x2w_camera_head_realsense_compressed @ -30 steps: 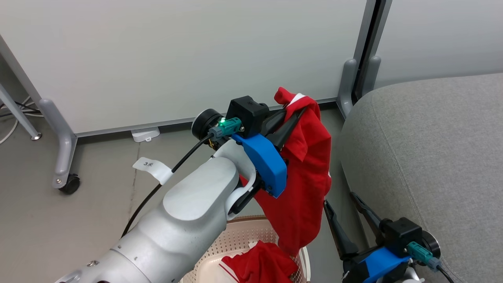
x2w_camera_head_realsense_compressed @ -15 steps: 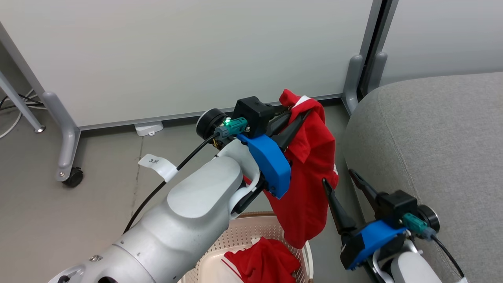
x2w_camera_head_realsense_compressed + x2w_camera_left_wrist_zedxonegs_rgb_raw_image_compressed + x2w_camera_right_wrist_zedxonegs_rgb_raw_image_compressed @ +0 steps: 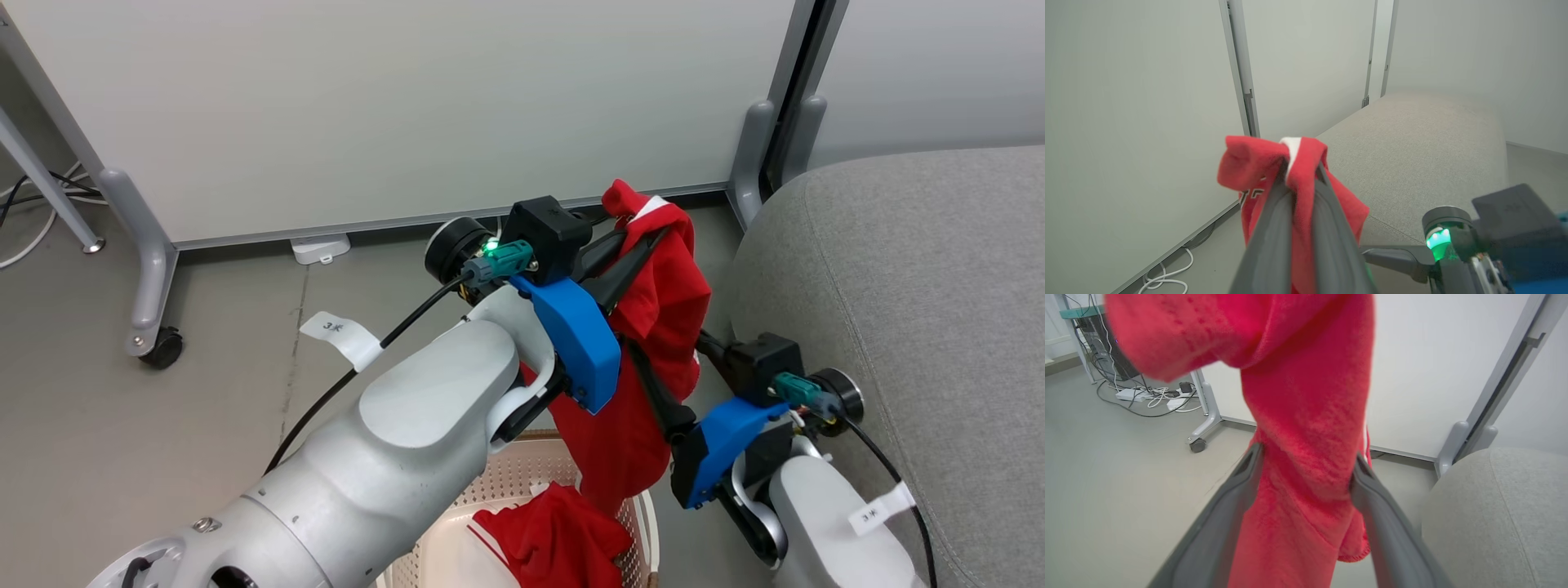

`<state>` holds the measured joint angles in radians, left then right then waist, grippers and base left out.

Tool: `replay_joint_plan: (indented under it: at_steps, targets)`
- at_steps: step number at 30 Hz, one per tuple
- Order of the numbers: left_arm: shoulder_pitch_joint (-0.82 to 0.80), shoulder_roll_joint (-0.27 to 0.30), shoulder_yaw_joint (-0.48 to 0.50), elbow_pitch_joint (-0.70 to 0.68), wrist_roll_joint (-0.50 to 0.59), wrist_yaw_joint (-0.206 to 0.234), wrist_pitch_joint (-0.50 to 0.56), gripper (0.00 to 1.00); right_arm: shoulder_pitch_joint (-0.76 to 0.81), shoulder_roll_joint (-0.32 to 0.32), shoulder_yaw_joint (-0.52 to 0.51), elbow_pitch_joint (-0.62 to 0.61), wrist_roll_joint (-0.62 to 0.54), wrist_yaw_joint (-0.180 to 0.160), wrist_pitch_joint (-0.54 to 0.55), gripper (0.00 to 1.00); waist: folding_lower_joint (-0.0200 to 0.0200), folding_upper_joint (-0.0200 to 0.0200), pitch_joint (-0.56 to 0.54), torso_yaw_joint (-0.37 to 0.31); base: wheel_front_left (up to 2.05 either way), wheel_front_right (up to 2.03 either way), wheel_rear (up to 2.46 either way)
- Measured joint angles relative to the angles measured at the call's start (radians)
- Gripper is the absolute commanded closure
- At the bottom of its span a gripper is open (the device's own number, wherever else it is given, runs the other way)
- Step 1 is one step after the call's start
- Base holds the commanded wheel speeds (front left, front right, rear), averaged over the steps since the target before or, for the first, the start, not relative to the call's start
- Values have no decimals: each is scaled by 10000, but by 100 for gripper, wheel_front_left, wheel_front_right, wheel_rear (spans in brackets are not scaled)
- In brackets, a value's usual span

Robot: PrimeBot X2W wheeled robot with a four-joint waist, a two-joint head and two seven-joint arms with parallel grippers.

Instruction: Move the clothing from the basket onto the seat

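1. The left hand (image 3: pixel 653 237) is pressed together, pinching a red garment (image 3: pixel 661 310) by its white-trimmed edge. The cloth hangs above the basket (image 3: pixel 498 490), just beside the seat (image 3: pixel 914 269).
2. The right hand (image 3: pixel 1307 454) is spread wide, with the hanging cloth between its fingers. Nothing is pinched by it.
3. A second red garment (image 3: pixel 555 539) lies crumpled in the cream perforated basket. Whether the hanging hem touches it cannot be told.
4. The step in hand is judged to be the handover of the cloth to the right hand. The hem should be raised clear of the basket rim and the cushion's rounded edge before release. A lower pinch by the right hand would likely prevent dragging.
5. The seat is a light grey fabric cushion, probably soft enough to keep dropped cloth in place.
6. A grey floor (image 3: pixel 163 457) is seen, with white partition panels (image 3: pixel 408 106) on castored feet and cables (image 3: pixel 1147 396) lying farther off.
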<state>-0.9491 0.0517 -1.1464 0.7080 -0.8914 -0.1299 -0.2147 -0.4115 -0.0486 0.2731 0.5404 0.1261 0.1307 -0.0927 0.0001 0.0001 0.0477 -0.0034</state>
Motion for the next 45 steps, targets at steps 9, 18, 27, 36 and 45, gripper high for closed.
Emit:
replay_joint_plan:
  at_steps: [9, 18, 27, 36, 45]
  targets:
    - [-121, -4, -320, -10, -265, 0, -79, 100, -1044, 0, 1085, 1703, 1114, -2, -213, 33, 0, 0, -28, 1, 0, 0, 0]
    - [-152, -6, -539, 67, -508, 0, -161, 100, -1492, 0, 1708, 2619, 1695, -2, -874, 100, -1, -1, -199, -58, 0, 0, 0]
    - [-154, -4, -598, 232, -606, 0, -249, 100, -1588, 0, 1977, 3099, 1990, -2, -1170, 100, -1, 0, -340, -133, 0, 0, 0]
    - [-155, -6, -656, 341, -738, 0, -291, 76, -1700, 0, 2109, 3381, 2104, 0, -1321, 100, -1, -1, -391, -204, 0, 0, 0]
    - [-206, -12, -662, 495, -830, 63, -347, 0, -1789, 0, 2194, 3576, 2173, -2, -1427, 100, -1, 0, -399, -204, 0, 0, 0]
